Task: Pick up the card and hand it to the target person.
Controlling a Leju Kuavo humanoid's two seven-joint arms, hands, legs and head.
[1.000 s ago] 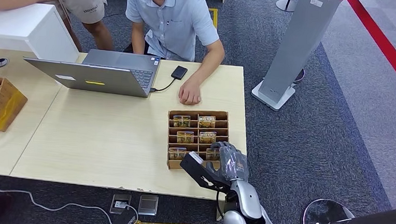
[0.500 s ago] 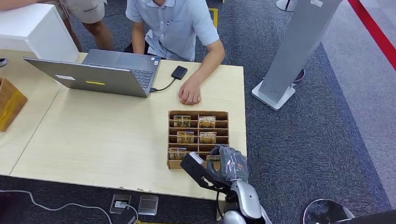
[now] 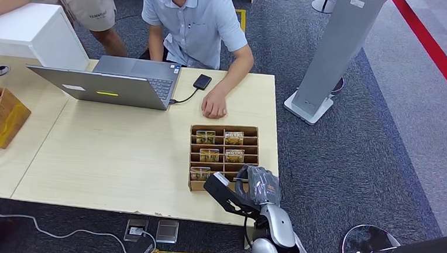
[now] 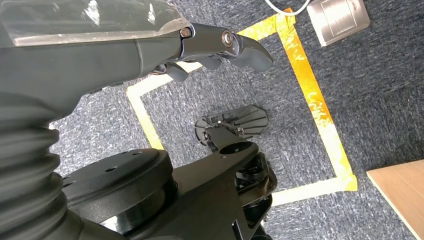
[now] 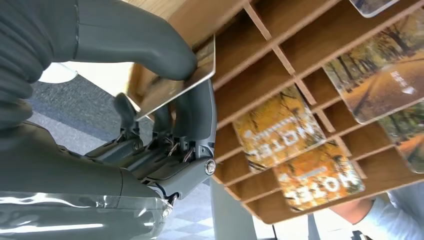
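You can see an open laptop (image 3: pixel 115 83) on the far left of the table (image 3: pixel 120 155), a small black box (image 3: pixel 202 82) plugged in beside it.

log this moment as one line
right hand: pinches glossy autumn-print card at wooden slotted card rack | left hand: hanging, holds nothing | handover: not yet done
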